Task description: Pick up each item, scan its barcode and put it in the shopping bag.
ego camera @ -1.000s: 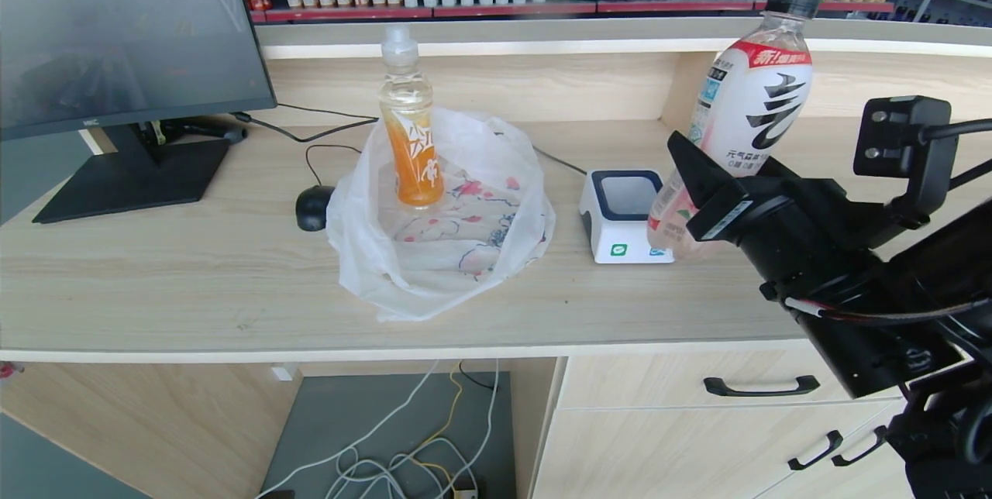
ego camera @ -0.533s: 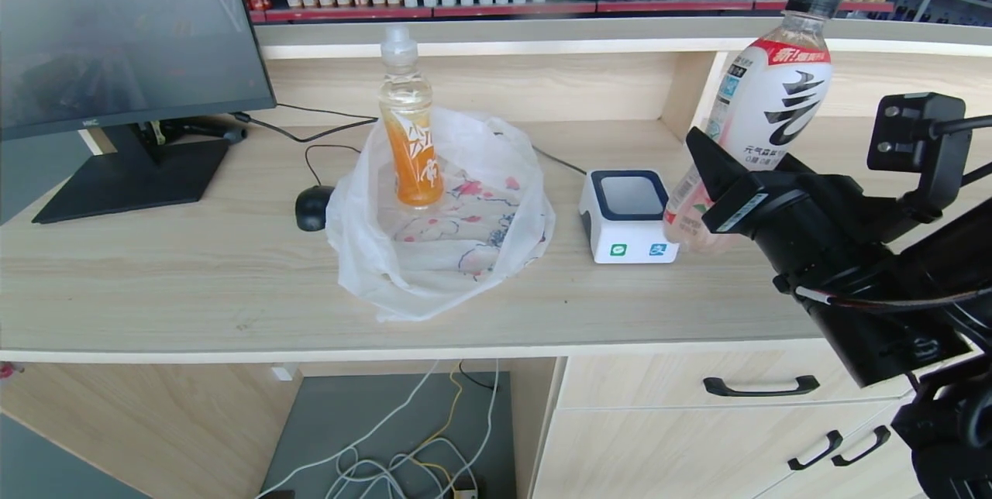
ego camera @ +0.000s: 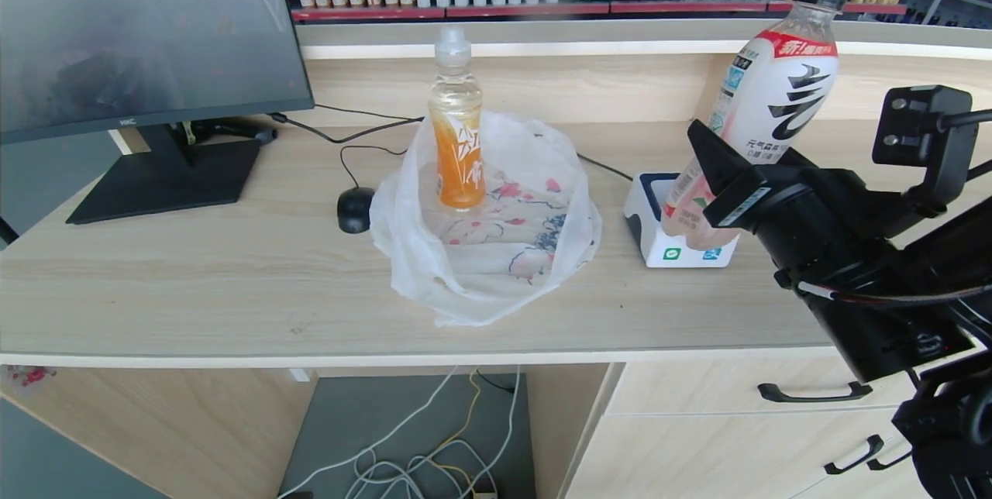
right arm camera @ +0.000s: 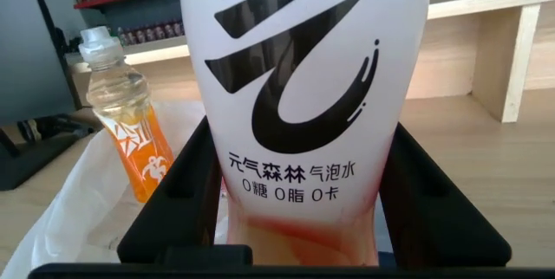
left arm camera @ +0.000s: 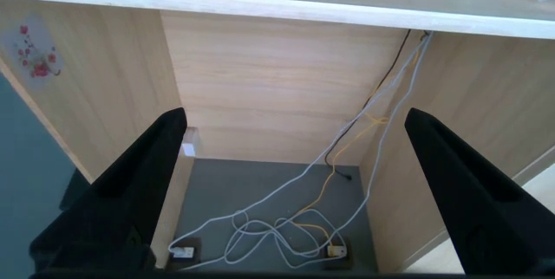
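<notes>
The right tool (ego camera: pixel 709 197) is clenching the tall white-sleeved plastic drink bottle with a black cap (ego camera: pixel 775 104) low on its body. It is holding the bottle tilted, close over the small white barcode scanner with a dark glass top (ego camera: pixel 651 239) on the pale wooden surface (ego camera: pixel 194 274). The bottle is looking nearly full, so it is probably weighing a fair amount and pulling top-heavy against so low a hold. Its glossy sleeve is likely behaving slippery, and the thin walls are likely giving under hard squeezing. A hold across the broad body, somewhat nearer the middle, would be steadying it better.

The left tool (left arm camera: pixel 295 201) is hanging spread and empty below the surface's front edge. The thin white plastic shopping bag (ego camera: pixel 496 266) is sitting open near the scanner with an orange-filled clear bottle (ego camera: pixel 459 150) standing in it. Its limp walls are probably offering no support.
</notes>
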### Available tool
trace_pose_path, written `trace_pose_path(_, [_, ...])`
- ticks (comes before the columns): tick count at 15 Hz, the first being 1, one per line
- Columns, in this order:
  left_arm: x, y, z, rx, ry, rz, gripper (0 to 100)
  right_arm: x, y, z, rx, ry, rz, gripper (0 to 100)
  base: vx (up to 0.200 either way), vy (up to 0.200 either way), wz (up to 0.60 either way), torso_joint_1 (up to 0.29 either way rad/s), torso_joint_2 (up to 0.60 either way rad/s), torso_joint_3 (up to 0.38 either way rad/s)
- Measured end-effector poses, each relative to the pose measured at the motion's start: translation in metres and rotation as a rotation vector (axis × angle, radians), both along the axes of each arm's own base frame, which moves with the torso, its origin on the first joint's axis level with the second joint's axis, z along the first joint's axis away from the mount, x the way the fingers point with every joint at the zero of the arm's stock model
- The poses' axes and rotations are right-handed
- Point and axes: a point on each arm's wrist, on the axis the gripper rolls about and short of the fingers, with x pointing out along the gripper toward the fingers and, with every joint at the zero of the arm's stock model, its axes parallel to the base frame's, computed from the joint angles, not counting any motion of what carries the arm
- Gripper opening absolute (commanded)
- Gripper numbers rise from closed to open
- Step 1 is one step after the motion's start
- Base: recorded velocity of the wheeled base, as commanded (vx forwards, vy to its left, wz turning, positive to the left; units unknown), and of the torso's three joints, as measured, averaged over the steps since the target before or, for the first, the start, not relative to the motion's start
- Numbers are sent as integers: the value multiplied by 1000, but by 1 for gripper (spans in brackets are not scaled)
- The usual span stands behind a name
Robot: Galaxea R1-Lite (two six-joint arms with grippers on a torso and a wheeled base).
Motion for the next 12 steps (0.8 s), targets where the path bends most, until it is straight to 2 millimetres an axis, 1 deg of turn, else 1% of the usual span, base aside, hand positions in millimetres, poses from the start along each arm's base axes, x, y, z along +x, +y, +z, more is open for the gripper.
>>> trace_pose_path(7, [0, 0, 0, 0, 0, 0, 100, 1, 1, 2, 4, -8, 3, 0, 0, 200, 0, 0, 5, 0])
trace_pose_path(12, [0, 0, 0, 3, 0, -2, 100, 1, 1, 2, 1, -8, 0, 0, 0, 0, 0, 0, 0, 0])
